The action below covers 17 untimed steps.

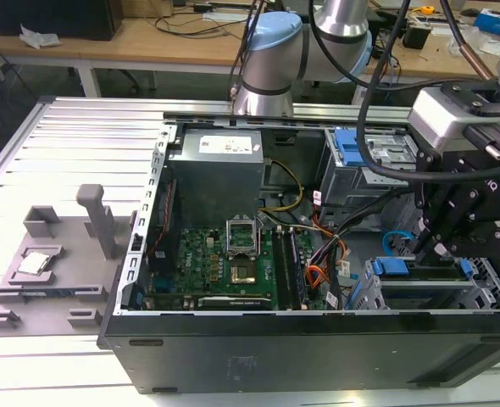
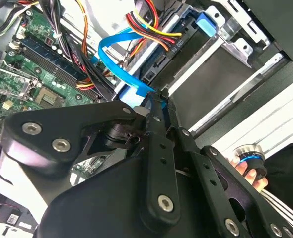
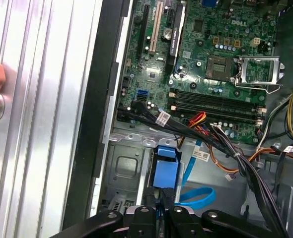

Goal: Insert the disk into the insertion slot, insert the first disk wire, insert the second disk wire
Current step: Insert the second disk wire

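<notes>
A: Where's the second disk wire?

B: Looping just beside the disk, which sits in the insertion slot; end effector fingers together at its plug end.

A: Handling?

B: Probably light, glossy, floppy; hold the plug, not the loop.

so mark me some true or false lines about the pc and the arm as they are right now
1. The gripper hangs over the insertion slot at the exterior view's right. True.
2. The computer case is closed up. False: it is open, and the motherboard shows.
3. The second disk wire is blue and loops close by the gripper. True.
4. A cooler covers the processor socket. False: the socket lies uncovered.
</notes>
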Each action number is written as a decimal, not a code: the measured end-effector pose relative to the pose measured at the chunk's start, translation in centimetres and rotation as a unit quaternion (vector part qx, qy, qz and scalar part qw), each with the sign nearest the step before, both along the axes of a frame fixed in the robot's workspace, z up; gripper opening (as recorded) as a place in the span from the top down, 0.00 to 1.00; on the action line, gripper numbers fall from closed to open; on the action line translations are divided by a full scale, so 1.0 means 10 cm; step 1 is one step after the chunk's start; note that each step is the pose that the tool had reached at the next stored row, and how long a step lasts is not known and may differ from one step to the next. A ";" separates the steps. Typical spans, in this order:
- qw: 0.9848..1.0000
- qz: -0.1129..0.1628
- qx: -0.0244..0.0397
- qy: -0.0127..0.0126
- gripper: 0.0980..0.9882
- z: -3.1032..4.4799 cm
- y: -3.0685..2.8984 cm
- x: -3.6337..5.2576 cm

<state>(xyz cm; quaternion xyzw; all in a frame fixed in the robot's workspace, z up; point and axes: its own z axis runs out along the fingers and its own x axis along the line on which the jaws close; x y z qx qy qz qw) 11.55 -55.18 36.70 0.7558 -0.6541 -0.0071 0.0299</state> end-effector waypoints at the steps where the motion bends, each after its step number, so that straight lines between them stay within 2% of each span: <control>1: 1.000 0.000 0.000 0.000 0.93 -0.004 -0.007 0.000; 5: 1.000 -0.003 0.008 0.000 0.93 -0.019 -0.018 0.001; 6: 1.000 -0.006 0.014 0.000 0.93 -0.026 -0.018 0.004; 9: 1.000 -0.011 0.021 0.000 0.93 -0.047 -0.017 0.010; 14: 1.000 -0.019 0.023 0.002 0.93 -0.130 -0.013 0.070; 17: 1.000 -0.020 0.023 0.002 0.93 -0.161 0.012 0.082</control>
